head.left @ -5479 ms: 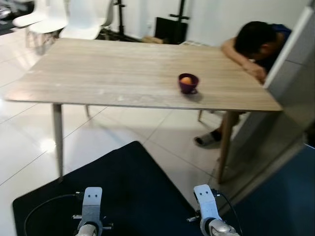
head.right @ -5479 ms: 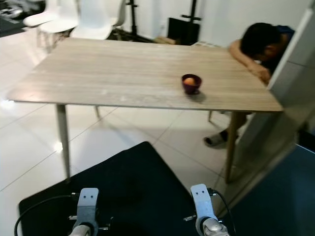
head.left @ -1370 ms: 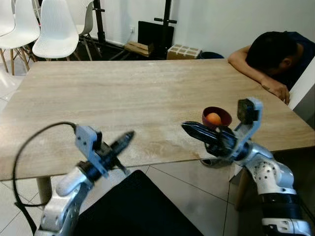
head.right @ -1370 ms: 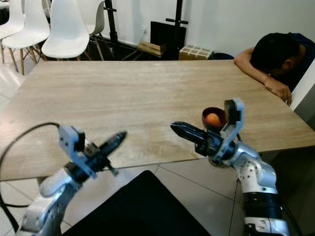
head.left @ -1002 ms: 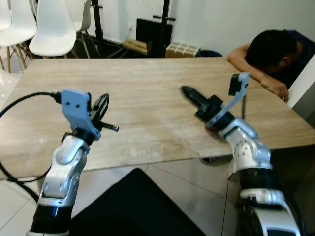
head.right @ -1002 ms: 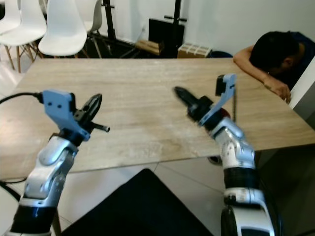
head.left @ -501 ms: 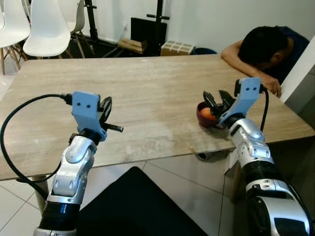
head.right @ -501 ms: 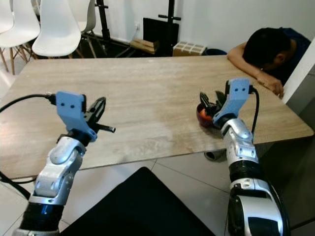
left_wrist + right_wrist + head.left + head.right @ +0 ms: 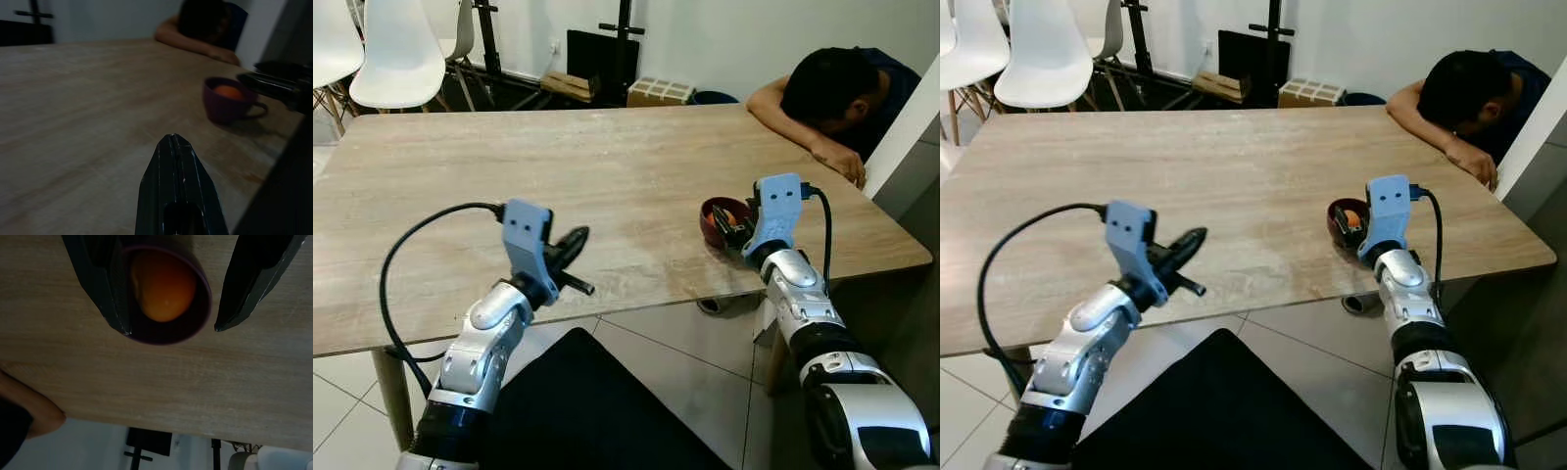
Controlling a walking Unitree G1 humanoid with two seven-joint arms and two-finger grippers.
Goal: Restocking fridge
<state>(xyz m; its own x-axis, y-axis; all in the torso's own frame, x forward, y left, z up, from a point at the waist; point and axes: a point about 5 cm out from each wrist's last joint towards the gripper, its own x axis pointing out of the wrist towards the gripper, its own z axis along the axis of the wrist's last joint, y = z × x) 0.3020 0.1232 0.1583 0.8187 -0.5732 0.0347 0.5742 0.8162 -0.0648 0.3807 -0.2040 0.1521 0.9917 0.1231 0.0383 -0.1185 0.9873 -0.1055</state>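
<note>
A dark purple bowl (image 9: 714,215) holding an orange (image 9: 164,286) stands near the right front corner of the wooden table (image 9: 558,166). My right gripper (image 9: 732,228) is open and down at the bowl. In the right wrist view one finger (image 9: 100,289) lies over the bowl's (image 9: 166,298) rim on one side, while the other finger (image 9: 254,279) is just outside the opposite wall. My left gripper (image 9: 576,238) is shut and empty, hovering over the table's front edge and pointing toward the bowl (image 9: 226,105).
A person (image 9: 832,88) rests head and arms on the table's far right corner. A white panel (image 9: 913,122) rises at the right edge. White chairs (image 9: 391,54) and boxes stand behind the table. A black mat (image 9: 587,411) lies on the tiled floor below.
My right gripper has come up and forward to straddle the bowl's rim. My left arm has swung right, its shut fingers now pointing at the bowl.
</note>
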